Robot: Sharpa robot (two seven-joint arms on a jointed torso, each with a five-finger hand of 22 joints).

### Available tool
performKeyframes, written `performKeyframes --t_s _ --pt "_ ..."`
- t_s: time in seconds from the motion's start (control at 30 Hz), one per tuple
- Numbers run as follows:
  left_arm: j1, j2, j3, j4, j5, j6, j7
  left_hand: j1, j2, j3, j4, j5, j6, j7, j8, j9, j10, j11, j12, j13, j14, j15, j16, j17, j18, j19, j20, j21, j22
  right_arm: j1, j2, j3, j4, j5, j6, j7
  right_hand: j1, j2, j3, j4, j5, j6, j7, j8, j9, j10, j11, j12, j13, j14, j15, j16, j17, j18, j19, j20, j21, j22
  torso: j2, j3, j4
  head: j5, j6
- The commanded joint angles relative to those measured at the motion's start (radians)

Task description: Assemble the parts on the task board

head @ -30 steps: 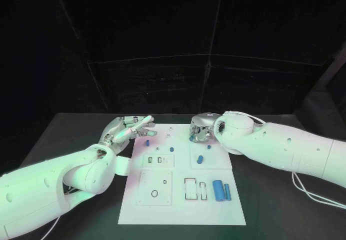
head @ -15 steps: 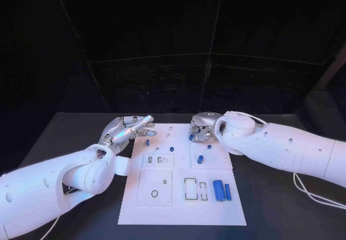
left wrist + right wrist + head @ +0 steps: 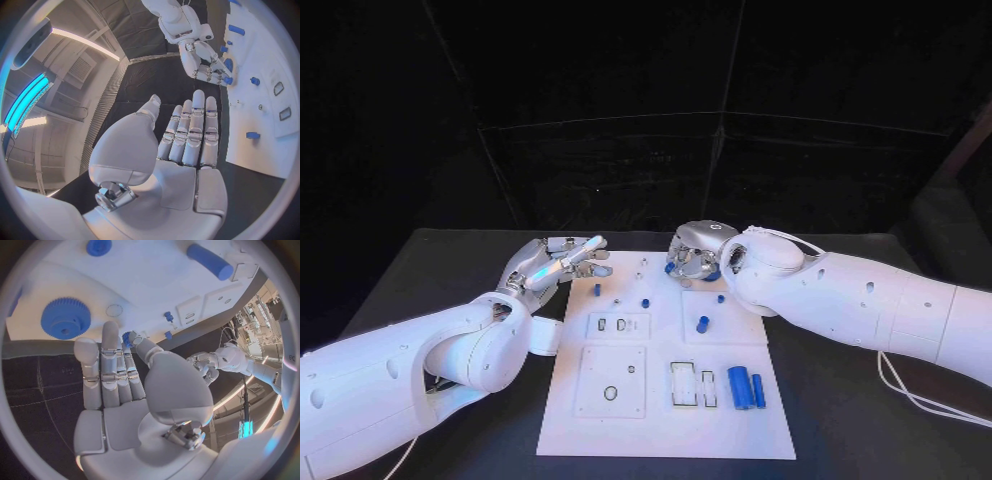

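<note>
The white task board (image 3: 661,425) lies in the middle of the table. My right hand (image 3: 695,250) hovers over its far edge and pinches a small blue gear (image 3: 127,337) between thumb and fingertip; the other fingers are straight. A larger blue gear (image 3: 65,317) sits on the board (image 3: 156,280) just beyond those fingers. My left hand (image 3: 561,262) hangs at the board's far left corner, fingers straight, thumb apart, holding nothing. The left wrist view shows the right hand (image 3: 206,65) with the blue piece (image 3: 228,80) at its fingertips.
Two blue cylinders (image 3: 746,387) lie side by side at the board's near right, beside two rectangular slots (image 3: 689,384). A blue oblong part (image 3: 702,323) lies mid-right. Small blue pegs (image 3: 597,290) (image 3: 645,301) stand at the far left. Bare black table surrounds the board.
My right hand has shifted slightly toward the board's far edge and a little left, still with the small gear. The left hand has hardly moved.
</note>
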Motion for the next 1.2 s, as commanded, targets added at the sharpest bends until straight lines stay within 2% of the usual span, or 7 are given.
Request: performKeyframes --t_s 0.03,0.33,0.5,0.73,1.0,1.2 --pt "0.002 0.001 0.001 -0.002 -0.010 0.021 0.001 0.001 0.008 0.001 -0.005 0.002 0.000 0.007 -0.007 -0.001 -0.003 0.007 -0.006 -0.001 -0.002 0.005 -0.007 0.002 0.013 0.003 0.002 -0.002 -0.002 0.003 0.028 0.001 -0.035 0.007 -0.067 -0.006 -0.002 -0.005 0.006 0.003 -0.006 0.005 0.000 0.001 0.000 0.007 0.002 -0.003 0.001 -0.002 -0.004 0.005 0.001 -0.018 0.001 -0.004 0.004 0.001 0.002 0.0008 0.0007 0.000 0.002" --pt "0.002 0.007 0.001 -0.008 -0.010 0.022 0.000 0.002 0.009 0.001 -0.007 0.002 0.001 0.007 -0.008 -0.001 -0.003 0.007 -0.007 -0.001 -0.002 0.005 -0.008 0.003 0.013 0.003 0.002 -0.003 -0.002 0.011 0.115 0.001 -0.155 0.013 -0.055 0.005 -0.005 -0.009 0.011 0.009 -0.008 0.005 0.001 -0.001 -0.001 0.007 0.002 -0.005 0.001 -0.001 -0.004 0.004 0.002 -0.019 0.001 -0.004 0.009 0.006 0.003 0.0002 0.0033 0.004 -0.002" --pt "0.002 0.008 0.001 -0.012 -0.010 0.022 -0.002 0.002 0.009 0.001 -0.007 0.002 0.001 0.007 -0.008 -0.001 -0.003 0.007 -0.007 -0.001 -0.002 0.005 -0.008 0.003 0.013 0.003 0.002 -0.003 -0.002 0.012 0.146 0.001 -0.200 0.025 -0.048 0.013 -0.006 -0.011 0.013 0.013 -0.011 0.004 0.001 -0.003 -0.001 0.007 0.003 -0.007 0.000 -0.001 -0.004 0.004 0.003 -0.019 0.000 -0.004 0.012 0.009 0.004 0.0019 -0.0001 0.009 -0.003" --pt "0.002 0.009 0.001 -0.017 -0.010 0.023 -0.004 0.004 0.010 0.002 -0.008 0.002 0.001 0.007 -0.008 -0.001 -0.003 0.007 -0.007 -0.001 -0.002 0.005 -0.009 0.003 0.013 0.003 0.002 -0.003 -0.002 0.012 0.168 0.001 -0.218 0.034 -0.043 0.025 -0.007 -0.015 0.015 0.015 -0.011 0.003 0.002 -0.004 -0.002 0.006 0.003 -0.008 0.000 -0.001 -0.003 0.004 0.004 -0.019 -0.001 -0.004 0.014 0.010 0.004 0.0021 -0.0018 0.010 -0.003" --pt "0.003 0.011 0.001 -0.020 -0.010 0.024 -0.005 0.004 0.010 0.002 -0.008 0.002 0.001 0.007 -0.008 -0.001 -0.003 0.007 -0.007 -0.001 -0.002 0.005 -0.009 0.003 0.013 0.003 0.002 -0.003 -0.002 0.012 0.182 0.001 -0.221 0.036 -0.021 0.032 -0.007 -0.015 0.016 0.016 -0.011 0.003 0.002 -0.005 -0.002 0.006 0.003 -0.009 0.000 -0.001 -0.003 0.004 0.004 -0.019 -0.001 -0.004 0.015 0.012 0.004 0.0013 -0.0009 0.011 -0.004" --pt "0.003 0.012 0.001 -0.022 -0.010 0.025 -0.006 0.004 0.010 0.002 -0.008 0.002 0.001 0.007 -0.008 -0.001 -0.003 0.007 -0.007 -0.001 -0.002 0.005 -0.009 0.003 0.013 0.003 0.002 -0.003 -0.002 0.012 0.183 0.001 -0.218 0.039 -0.034 0.038 -0.008 -0.016 0.016 0.017 -0.011 0.003 0.002 -0.005 -0.002 0.006 0.003 -0.009 0.000 -0.001 -0.003 0.004 0.004 -0.019 -0.001 -0.004 0.016 0.012 0.005 0.0020 -0.0019 0.013 -0.005"
